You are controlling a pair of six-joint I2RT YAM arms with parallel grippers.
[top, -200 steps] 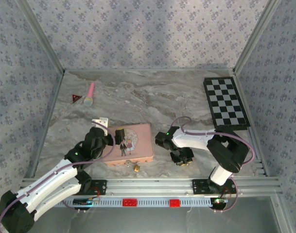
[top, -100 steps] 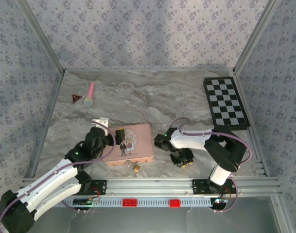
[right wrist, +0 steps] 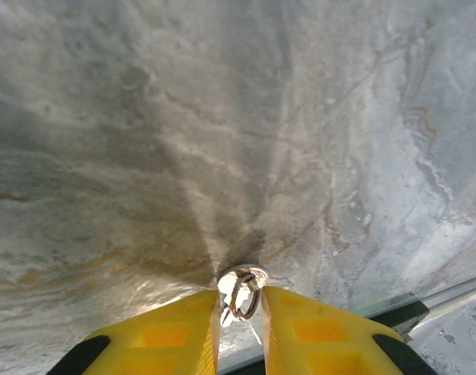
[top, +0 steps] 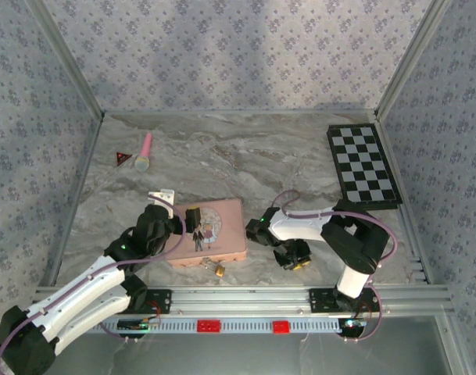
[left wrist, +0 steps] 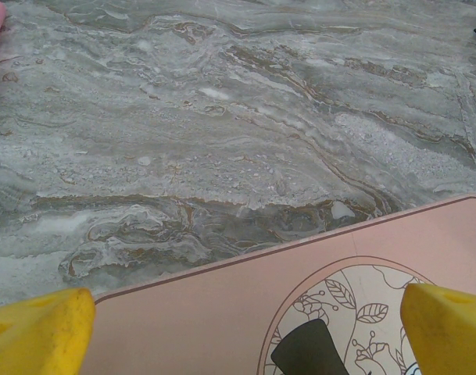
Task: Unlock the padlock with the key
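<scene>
top view: padlock (top: 219,270) hanging from the clasp of the pink tin (top: 226,234), at its near edge; left fingers (top: 184,217) over the tin, right fingers (top: 294,256) apart to its right; patterned walls (top: 222,47).
left wrist: fingers wide apart, holding nothing, above the tin lid.
right wrist: fingers nearly closed, pinching a small silvery key (right wrist: 241,283).

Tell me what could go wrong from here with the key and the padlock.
1. The right gripper pinches the key only at its very tips, so it may slip or twist on the way.
2. The padlock hangs from the clasp at the near edge of the pink tin while the left gripper hangs open over the tin; pushing the key in could just shove it away.
</scene>
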